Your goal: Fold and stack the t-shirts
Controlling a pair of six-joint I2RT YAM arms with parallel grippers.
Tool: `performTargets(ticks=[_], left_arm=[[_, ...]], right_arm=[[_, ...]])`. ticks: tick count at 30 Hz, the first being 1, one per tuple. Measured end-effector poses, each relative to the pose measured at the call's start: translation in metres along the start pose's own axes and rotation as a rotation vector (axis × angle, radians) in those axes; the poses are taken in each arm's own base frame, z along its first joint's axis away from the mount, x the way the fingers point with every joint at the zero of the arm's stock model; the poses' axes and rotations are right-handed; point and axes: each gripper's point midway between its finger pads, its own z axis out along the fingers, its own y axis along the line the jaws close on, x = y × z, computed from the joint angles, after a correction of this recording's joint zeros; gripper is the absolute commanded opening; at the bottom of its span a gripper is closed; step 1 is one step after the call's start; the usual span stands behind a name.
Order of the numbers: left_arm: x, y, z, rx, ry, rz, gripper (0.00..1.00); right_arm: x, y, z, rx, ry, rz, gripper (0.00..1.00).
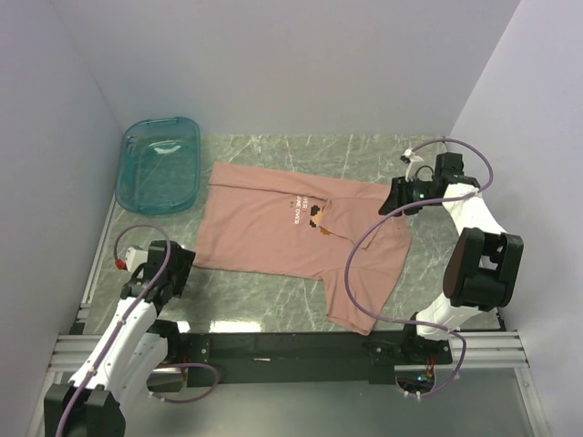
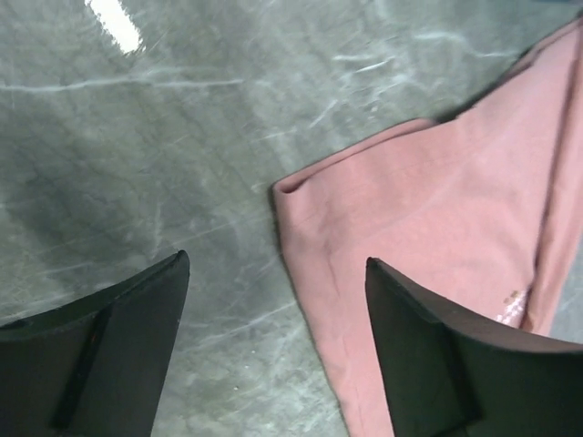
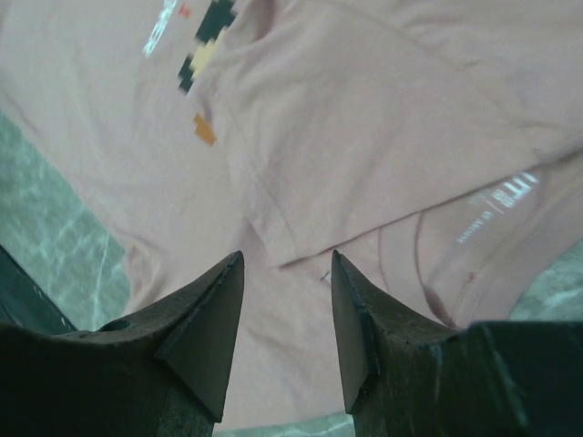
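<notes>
T-shirt (image 1: 291, 241) lies print-up in the middle of the table (image 1: 273, 305), its right side folded over, with the bin (image 1: 182, 182) just beside its far-left corner. The left gripper (image 2: 273, 264) is released, jaws wide over the cloth's near-left corner. The right gripper (image 3: 287, 259) is released too, holding nothing, jaws apart above the folded flap's edge.

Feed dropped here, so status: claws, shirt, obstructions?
Left claw open, beside pink t-shirt corner. Right claw open, over it. Shirt spread flat, one flap folded. Teal bin alongside.
</notes>
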Motion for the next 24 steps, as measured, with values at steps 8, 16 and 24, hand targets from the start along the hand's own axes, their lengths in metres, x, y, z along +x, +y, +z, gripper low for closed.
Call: performTargets(ticks=[8, 16, 24], left_arm=[[0.002, 0.003, 0.008, -0.036, 0.005, 0.054, 0.77], [0.002, -0.007, 0.020, -0.048, 0.012, 0.101, 0.68], [0.003, -0.013, 0.030, -0.030, 0.026, 0.117, 0.47]], right_arm=[[0.036, 0.057, 0.008, -0.186, 0.159, -0.333, 0.50], [0.129, 0.106, -0.024, -0.365, 0.292, -0.923, 0.55], [0.202, 0.111, -0.031, -0.474, 0.438, -1.235, 0.51]])
